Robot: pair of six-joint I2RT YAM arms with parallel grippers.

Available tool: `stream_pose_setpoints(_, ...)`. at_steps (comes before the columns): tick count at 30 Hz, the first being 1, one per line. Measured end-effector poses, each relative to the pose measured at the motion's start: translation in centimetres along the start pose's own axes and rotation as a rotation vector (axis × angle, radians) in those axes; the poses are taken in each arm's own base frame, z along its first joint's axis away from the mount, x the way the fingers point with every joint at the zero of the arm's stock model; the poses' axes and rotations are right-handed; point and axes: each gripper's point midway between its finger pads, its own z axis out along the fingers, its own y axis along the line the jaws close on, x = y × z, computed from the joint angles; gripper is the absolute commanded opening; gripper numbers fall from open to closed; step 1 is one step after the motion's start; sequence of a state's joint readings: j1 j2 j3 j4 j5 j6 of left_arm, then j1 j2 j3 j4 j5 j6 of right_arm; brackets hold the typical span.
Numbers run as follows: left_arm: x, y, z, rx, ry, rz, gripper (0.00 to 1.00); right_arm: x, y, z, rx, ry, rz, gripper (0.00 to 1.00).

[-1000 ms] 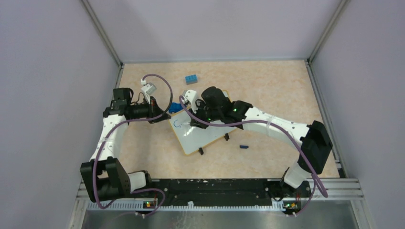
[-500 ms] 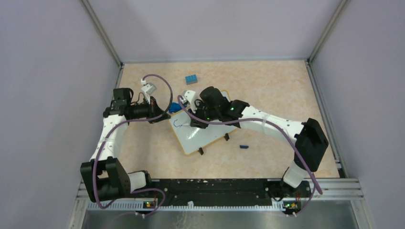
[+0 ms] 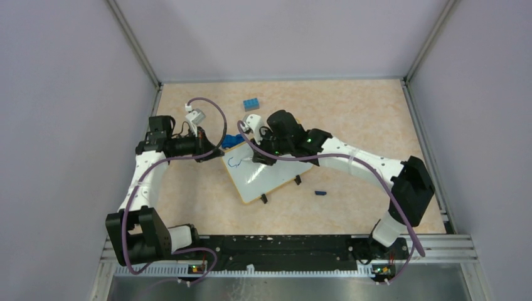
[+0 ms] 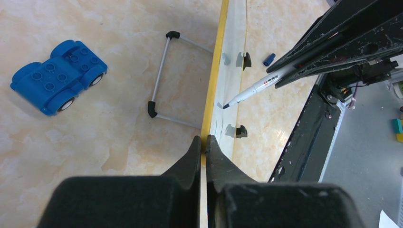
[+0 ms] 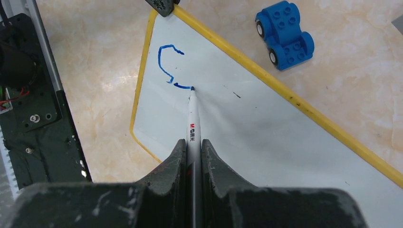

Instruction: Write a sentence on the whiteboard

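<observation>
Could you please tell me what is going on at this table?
The right gripper has its jaws closed on a marker, whose tip touches the whiteboard. Only a short blue squiggle of the sentence is written, near one corner. The left gripper pinches the board's yellow edge, holding it. A blue toy car sits beside the board.

blue toy car (image 5: 284,34) stands just beside the whiteboard (image 5: 266,137).
</observation>
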State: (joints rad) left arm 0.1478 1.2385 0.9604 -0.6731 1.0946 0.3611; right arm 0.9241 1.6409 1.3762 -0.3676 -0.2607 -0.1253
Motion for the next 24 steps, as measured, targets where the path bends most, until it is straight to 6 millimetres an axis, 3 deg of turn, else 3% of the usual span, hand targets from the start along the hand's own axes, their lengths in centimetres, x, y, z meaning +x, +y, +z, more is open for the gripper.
stream_pose_setpoints(24,0.01,-0.22,-0.09,0.000,-0.003,0.006,0.00,-0.94,0.21,-0.70,-0.013,-0.032,-0.018,0.00)
